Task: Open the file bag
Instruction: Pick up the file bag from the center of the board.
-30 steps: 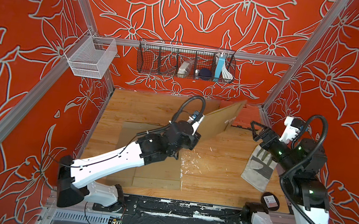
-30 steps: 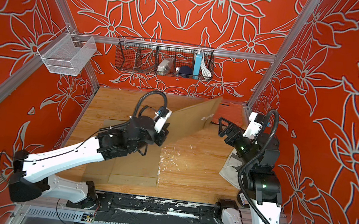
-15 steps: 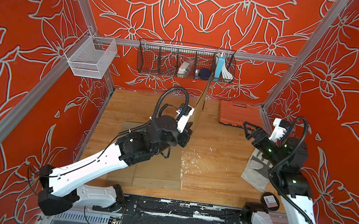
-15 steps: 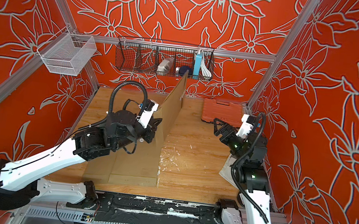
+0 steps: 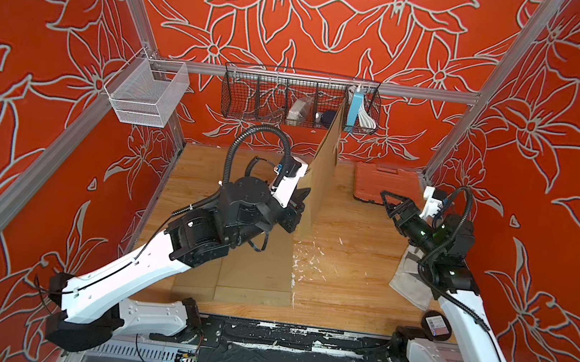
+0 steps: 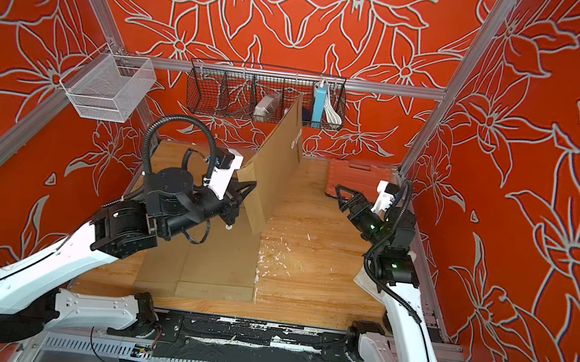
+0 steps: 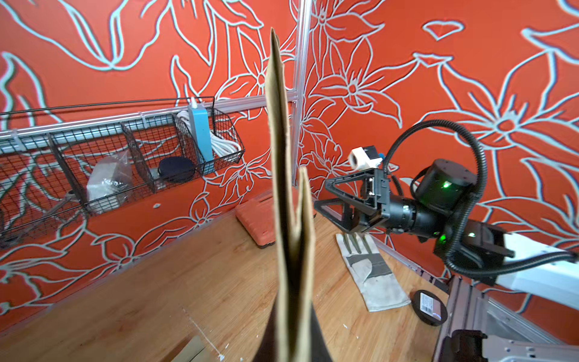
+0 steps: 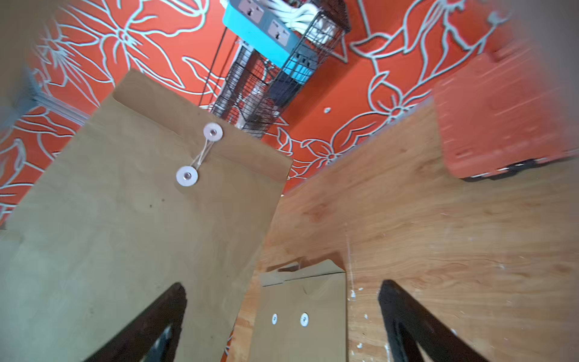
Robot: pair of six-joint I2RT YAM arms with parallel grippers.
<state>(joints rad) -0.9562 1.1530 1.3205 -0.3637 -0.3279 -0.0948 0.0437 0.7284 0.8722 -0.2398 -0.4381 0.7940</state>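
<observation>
Left end effector (image 6: 248,186) clamped shut on an edge of the file bag (image 6: 280,158), holding it upright over the table (image 6: 308,267) so the string clasp (image 8: 200,153) faces the right arm. Right end effector (image 6: 341,197) wide open, empty, near it. I'd guess it's lined up to unwind.

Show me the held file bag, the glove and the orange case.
held file bag (image 8: 125,219), right wrist view, its brown face
glove (image 7: 372,275), left wrist view, its palm
orange case (image 5: 386,181), a top view, its lid
</observation>
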